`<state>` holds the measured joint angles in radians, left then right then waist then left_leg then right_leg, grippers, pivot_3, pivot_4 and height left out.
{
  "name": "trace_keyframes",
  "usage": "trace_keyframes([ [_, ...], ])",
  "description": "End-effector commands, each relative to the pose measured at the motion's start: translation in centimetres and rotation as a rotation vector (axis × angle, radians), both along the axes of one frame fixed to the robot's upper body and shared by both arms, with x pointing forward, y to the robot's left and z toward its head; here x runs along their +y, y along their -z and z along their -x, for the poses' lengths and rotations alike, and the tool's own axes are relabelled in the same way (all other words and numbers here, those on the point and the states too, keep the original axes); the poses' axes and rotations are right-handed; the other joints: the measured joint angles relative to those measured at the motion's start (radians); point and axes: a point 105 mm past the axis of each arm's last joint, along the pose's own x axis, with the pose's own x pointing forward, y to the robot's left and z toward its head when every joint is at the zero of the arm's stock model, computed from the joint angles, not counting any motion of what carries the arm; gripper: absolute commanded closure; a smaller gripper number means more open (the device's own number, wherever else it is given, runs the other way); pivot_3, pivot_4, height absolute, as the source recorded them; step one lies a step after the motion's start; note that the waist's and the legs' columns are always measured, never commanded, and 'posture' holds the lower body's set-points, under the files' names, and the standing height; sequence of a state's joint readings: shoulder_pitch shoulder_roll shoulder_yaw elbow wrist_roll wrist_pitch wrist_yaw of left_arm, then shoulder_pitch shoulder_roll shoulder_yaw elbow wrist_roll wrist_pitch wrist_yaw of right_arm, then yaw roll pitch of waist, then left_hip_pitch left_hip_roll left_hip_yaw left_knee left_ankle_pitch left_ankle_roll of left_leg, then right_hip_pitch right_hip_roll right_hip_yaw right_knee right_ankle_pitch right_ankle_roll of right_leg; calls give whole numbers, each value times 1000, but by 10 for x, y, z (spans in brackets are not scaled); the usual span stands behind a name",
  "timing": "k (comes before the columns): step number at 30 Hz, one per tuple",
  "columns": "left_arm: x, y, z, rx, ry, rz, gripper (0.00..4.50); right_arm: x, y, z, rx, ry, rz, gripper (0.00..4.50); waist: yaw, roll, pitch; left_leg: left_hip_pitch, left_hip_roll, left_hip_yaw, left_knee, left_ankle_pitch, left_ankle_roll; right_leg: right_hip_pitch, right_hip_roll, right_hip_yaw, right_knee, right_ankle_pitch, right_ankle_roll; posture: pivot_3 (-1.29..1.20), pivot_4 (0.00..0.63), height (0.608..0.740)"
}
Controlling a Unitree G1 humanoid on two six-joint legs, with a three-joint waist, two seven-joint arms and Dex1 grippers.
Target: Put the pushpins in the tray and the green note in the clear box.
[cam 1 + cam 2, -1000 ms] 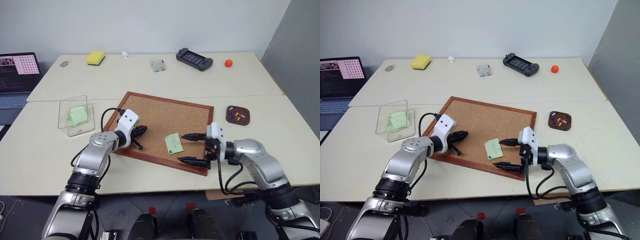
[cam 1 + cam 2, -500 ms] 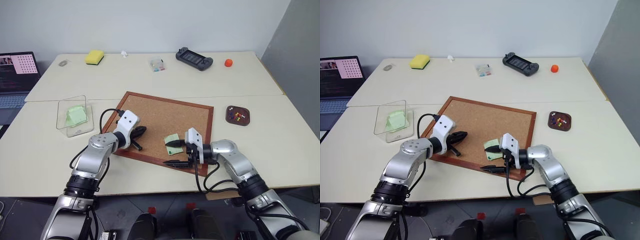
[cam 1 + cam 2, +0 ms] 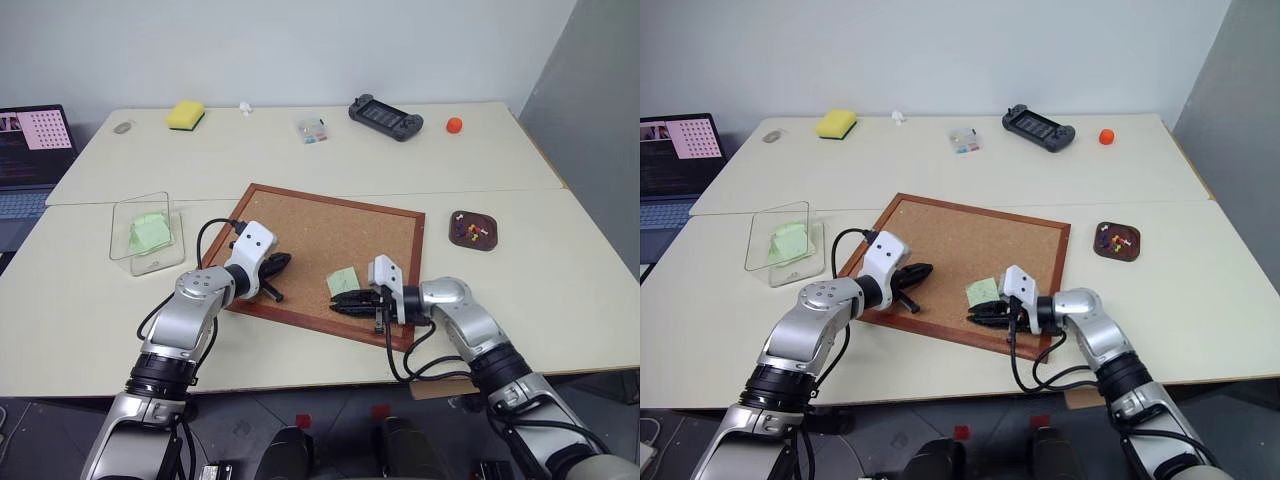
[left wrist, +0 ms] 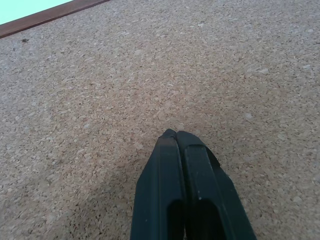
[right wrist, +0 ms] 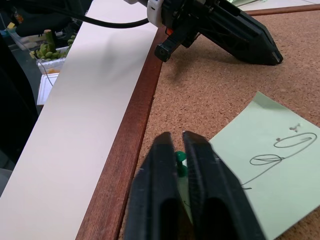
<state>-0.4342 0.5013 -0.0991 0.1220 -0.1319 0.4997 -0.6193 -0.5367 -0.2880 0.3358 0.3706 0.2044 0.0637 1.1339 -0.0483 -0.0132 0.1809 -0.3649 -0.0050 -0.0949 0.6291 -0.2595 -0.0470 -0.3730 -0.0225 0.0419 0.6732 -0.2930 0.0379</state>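
The right gripper (image 5: 181,150) is clamped on a green pushpin (image 5: 180,159) that pins the near corner of the green note (image 5: 265,175) to the corkboard (image 3: 330,235). Withdraw the pin straight out along its shaft, without twisting, so the paper does not tear or lift with it. The left gripper (image 4: 176,136), jaws together, rests on bare cork and could steady the board. Carry the pin to the tray (image 3: 474,240) at the table's right; the clear box (image 3: 142,240), already holding green paper, stands to the left.

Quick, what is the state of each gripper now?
Left gripper: closed, holding nothing, tips on the corkboard.
Right gripper: closed on a green pushpin at the green note.
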Motion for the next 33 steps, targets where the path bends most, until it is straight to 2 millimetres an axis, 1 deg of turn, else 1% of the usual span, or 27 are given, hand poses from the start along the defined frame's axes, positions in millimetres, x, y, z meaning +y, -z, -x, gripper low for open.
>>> trace_keyframes([
  [1,12,35,10,139,-51,-43,4500,0,-15,-8,-43,15,-29,4448,0,0,0,0,0,0,0,0,0,0,0,0,0,0,0,0,150,740],
  [7,11,35,9,139,-51,-42,4500,2,-14,-6,-71,-4,-11,4448,0,0,0,0,0,0,0,0,0,0,0,0,0,0,0,0,150,740],
  [15,13,36,10,144,-53,-43,4500,8,-39,1,-116,-48,-77,4448,0,0,0,0,0,0,0,0,0,0,0,0,0,0,0,0,150,740],
  [26,7,37,9,141,-39,-41,4500,7,-58,4,-173,-54,-82,4448,1,0,0,0,0,0,0,0,0,0,0,0,0,0,0,0,150,740],
  [29,3,32,8,123,-14,-22,4500,4,-63,2,-198,-46,-77,4448,2,0,0,0,0,0,0,0,0,0,0,0,0,0,0,0,150,740],
  [31,-2,25,9,120,6,34,4500,2,-66,0,-210,-36,-78,4448,3,0,0,0,0,0,0,0,0,0,0,0,0,0,0,0,150,740],
  [33,-6,15,10,117,18,103,4105,1,-69,-2,-217,-25,-83,4500,3,0,0,0,0,0,0,0,0,0,0,0,0,0,0,0,150,740],
])
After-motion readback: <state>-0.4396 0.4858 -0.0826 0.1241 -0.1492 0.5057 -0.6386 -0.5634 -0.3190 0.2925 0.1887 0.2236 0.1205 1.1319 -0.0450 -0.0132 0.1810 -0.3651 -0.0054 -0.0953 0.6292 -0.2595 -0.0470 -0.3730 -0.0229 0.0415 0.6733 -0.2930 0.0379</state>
